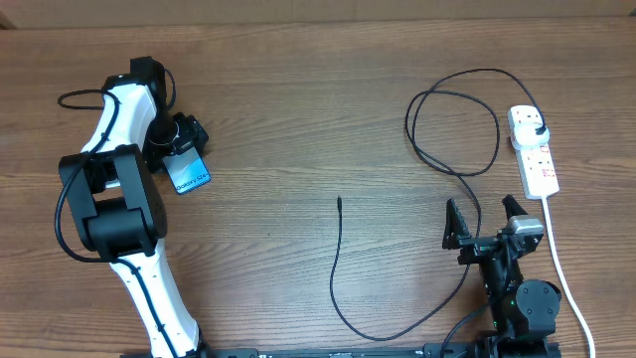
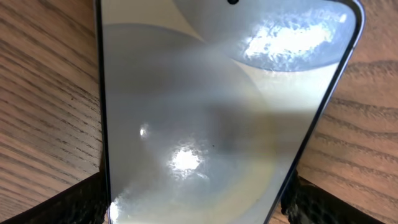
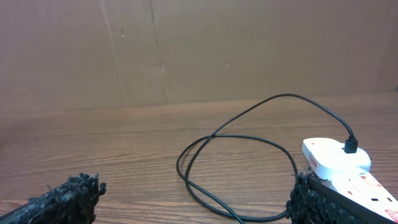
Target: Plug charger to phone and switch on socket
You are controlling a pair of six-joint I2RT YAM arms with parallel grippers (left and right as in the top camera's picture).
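Getting hold of the phone (image 1: pixel 189 175) looks to be the step in hand. It lies at an angle on the left side of the table (image 1: pixel 298 99), screen up, and my left gripper (image 1: pixel 184 149) sits right over its upper end. In the left wrist view my two pads (image 2: pixel 62 202) stand wide, one along each long edge of the phone and hard up against it. I cannot tell whether they are pinching it or only flanking it.

My right gripper (image 1: pixel 483 214) hangs near the front right of the table, spread wide with nothing between the fingers.

The charger cable (image 1: pixel 338 259) runs in loose loops across the middle and right. Its small tip (image 1: pixel 340 200) lies bare on the wood, well apart from the phone. Its plug (image 3: pixel 351 146) already sits in the far end of the power strip (image 1: pixel 535 159), at the right edge. I cannot read how the switches stand.

Next, I judge, phone and tip must be brought together. That means a firm hold across the phone's sides, then a careful pickup of that thin tip with my free right gripper, lined up square with the charging port. Pressing the switch comes last.
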